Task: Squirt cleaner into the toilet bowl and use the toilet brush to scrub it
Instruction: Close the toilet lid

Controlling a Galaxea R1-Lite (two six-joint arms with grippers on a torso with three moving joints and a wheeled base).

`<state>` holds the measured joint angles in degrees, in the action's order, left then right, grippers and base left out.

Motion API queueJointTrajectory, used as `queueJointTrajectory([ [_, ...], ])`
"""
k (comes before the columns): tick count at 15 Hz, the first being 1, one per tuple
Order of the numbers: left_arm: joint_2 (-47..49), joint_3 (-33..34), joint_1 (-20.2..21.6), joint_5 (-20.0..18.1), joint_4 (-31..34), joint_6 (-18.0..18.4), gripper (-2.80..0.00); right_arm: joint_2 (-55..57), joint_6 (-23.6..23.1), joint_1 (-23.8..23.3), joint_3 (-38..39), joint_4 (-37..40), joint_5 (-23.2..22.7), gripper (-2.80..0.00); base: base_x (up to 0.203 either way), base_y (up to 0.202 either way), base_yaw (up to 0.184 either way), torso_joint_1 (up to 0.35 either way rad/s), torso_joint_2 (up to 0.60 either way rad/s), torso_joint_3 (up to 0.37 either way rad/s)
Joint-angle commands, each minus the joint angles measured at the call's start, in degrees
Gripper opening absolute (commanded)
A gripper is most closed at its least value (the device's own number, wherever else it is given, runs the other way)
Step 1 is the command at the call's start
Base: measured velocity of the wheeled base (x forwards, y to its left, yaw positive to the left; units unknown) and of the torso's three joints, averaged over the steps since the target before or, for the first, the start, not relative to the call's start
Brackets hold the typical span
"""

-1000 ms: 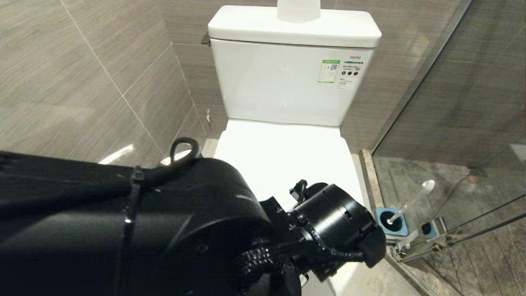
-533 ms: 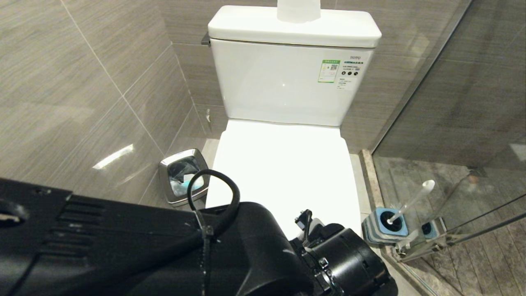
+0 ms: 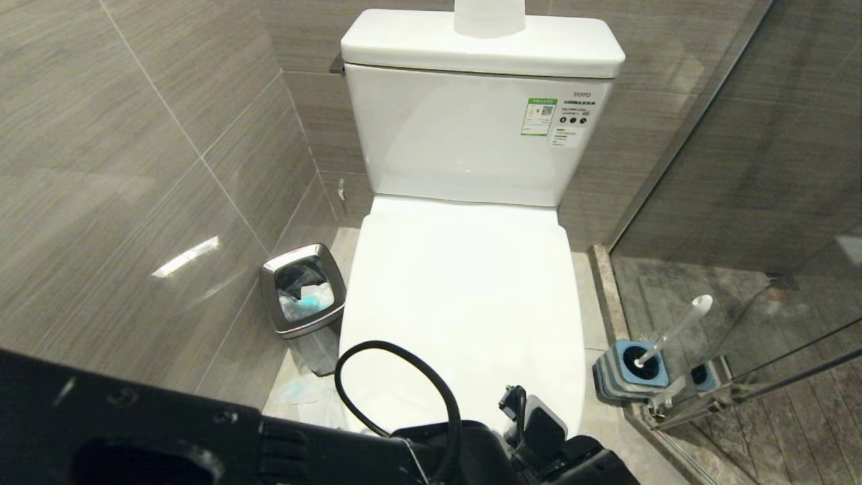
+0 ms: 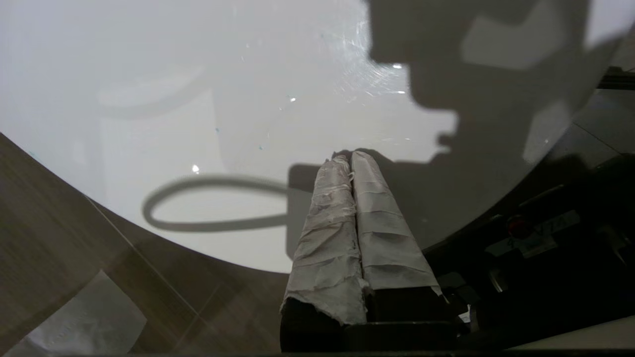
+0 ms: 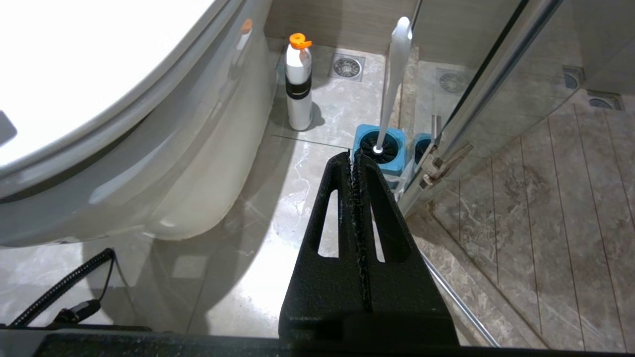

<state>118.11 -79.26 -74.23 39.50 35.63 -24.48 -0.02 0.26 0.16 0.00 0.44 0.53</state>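
Lid down, toilet bowl hidden
The closed lid (image 3: 465,296) covers the bowl; no cleaner shows. One toilet brush (image 3: 673,330) stands in its holder (image 3: 630,370) by the glass. Left gripper (image 4: 349,161), tape-wrapped, pressed shut over the lid; right gripper (image 5: 353,161) shut, empty, near one orange-capped bottle (image 5: 299,82)

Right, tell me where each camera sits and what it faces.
Head view: high up, looking down at the closed toilet lid, bin, toilet brush; left arm along the lower edge.
Left wrist: behind the shut left gripper, over the lid.
Right wrist: low, behind the shut right gripper, facing the brush, bottle.
Shared: lid, brush.
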Motion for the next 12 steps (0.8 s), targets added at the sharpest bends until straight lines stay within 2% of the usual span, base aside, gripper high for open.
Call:
queueJointTrajectory([
  [1,2.8,0.2,-0.8,0.4,-0.1,-2.1,-2.8,0.0,0.0,0.0,0.1,0.0,0.0,-2.8,0.0,0.0,0.0,0.0,0.0,0.0],
  [8,6.5,0.4,-1.4,1.9,-4.2,-3.5,-2.8,0.0,0.0,0.0,0.1,0.0,0.0,-2.8,0.0,0.0,0.0,0.0,0.0,0.0],
  [10,6.5,0.5,-1.4,2.0,-4.0,-4.9,-2.8,0.0,0.0,0.0,0.0,-0.1,0.0,-2.8,0.0,0.0,0.0,0.0,0.0,0.0],
  [12,4.8,0.4,-1.2,4.3,-4.0,-6.0,-2.8,0.0,0.0,0.0,0.0,0.0,0.0,-2.8,0.0,0.0,0.0,0.0,0.0,0.0],
])
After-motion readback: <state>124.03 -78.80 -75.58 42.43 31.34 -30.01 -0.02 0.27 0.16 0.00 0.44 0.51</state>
